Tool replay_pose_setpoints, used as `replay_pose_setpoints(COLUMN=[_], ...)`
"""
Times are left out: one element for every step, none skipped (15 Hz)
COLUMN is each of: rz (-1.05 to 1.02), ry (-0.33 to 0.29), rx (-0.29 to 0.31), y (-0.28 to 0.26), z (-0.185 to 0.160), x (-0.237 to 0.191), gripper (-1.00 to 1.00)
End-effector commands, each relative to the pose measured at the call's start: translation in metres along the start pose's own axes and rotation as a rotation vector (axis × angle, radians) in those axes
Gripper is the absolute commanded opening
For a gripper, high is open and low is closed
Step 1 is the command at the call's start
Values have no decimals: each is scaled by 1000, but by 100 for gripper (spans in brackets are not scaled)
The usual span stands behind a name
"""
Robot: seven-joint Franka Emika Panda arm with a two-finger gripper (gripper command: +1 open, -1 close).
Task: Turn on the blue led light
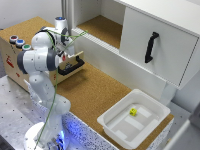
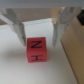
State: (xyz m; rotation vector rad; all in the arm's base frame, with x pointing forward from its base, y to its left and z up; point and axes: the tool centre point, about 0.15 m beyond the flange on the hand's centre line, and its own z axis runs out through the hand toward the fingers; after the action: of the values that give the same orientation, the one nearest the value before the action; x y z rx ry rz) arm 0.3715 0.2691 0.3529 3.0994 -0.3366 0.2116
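Observation:
The blue led light [image 1: 19,43] is a small round blue-capped button on top of the wooden box at the exterior view's left. It sits between a red-capped button [image 1: 13,38] and a green-capped button [image 1: 26,48]. I cannot tell whether it is lit. My gripper [image 1: 64,54] hangs to the right of the buttons, apart from them, over a white surface. In the wrist view the gripper [image 2: 38,41] is open, with its fingers [image 2: 18,30] on either side of a red lettered cube [image 2: 37,50] and not pressing it. The buttons do not show in the wrist view.
A black drawer handle [image 1: 71,67] sits just below the gripper. A white cabinet door with a black handle [image 1: 151,47] stands at the back right. A white bin [image 1: 116,131] holding a small yellow object [image 1: 133,111] is at the front right.

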Motion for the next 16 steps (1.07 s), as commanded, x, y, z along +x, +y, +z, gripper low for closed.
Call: replay_pose_setpoints(rz=[5,-14,-85,-148,-211,-224,-269,-338,-362,-422,-467,-539,-588,-655,-702,-735], ry=[3,9,26,35,23,19,-1,-19,-18,-31,-39,-54,-70,-73,-87,-96], rx=[87,121,132,124,140,153,160,160,153,148,143,134,137,120,125,136], y=[15,12,2,-5,-12,-12,-16,-20,-20,-24,-27,-33,-38,-45,-52,-59], z=[-35,-41,-55,-65,-75,-83,-90,-101,-110,-124,-134,-148,-158,-170,-182,-191], x=[-29,-34,-39,-43,-51,-58,-68,-80,-87,-100,-108,-118,-124,-130,-137,-144], gripper=[100,100,100,100,100,100,100,100,100,100,100,100,100,100,100,100])
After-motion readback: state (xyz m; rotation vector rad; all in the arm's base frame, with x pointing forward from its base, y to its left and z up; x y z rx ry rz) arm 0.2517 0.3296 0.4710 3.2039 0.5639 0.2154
